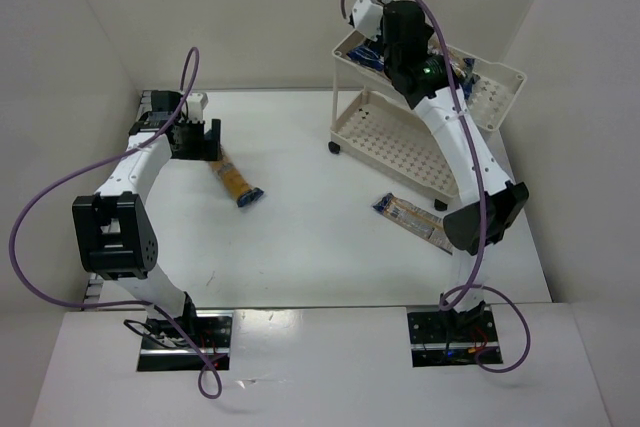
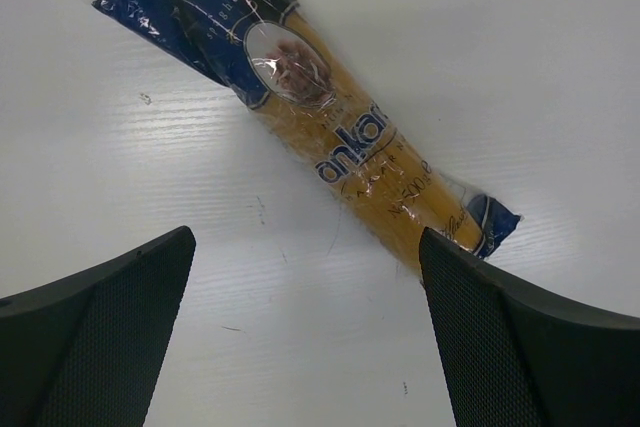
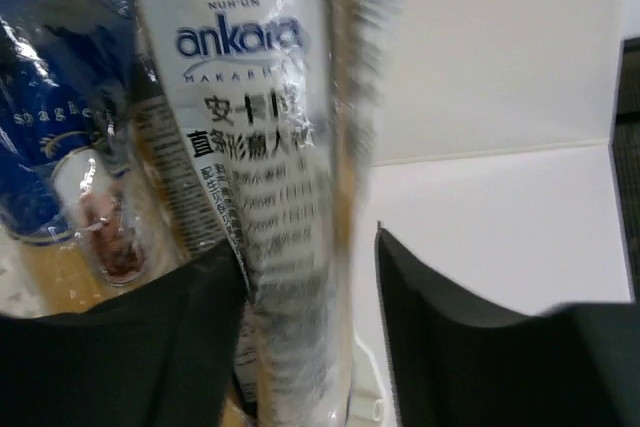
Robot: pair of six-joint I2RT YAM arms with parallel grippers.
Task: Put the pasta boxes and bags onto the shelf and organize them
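Packets, seen from above: one packet (image 1: 238, 183) lies on the table (image 1: 300, 257) beside my left claw (image 1: 197, 137), another (image 1: 410, 217) near my right arm. My right claw (image 1: 385, 55) is over the shelf's (image 1: 390, 142) top tray.

Left wrist: my fingers (image 2: 110, 327) gape wide over the slanting packet (image 2: 340, 137). I judge it light, with slippery film over brittle sticks, so I'd pinch it mid-length.

Right wrist: a blurred packet (image 3: 270, 147) stands between my fingers (image 3: 160, 347). Whether they pinch it, I cannot tell.

The shelf (image 1: 385, 137) is standing on the table (image 1: 300, 257); one packet (image 1: 412, 219) is lying just before the shelf; another packet (image 1: 238, 182) is lying well left of it; more packets (image 1: 368, 53) are sitting in its top tray.
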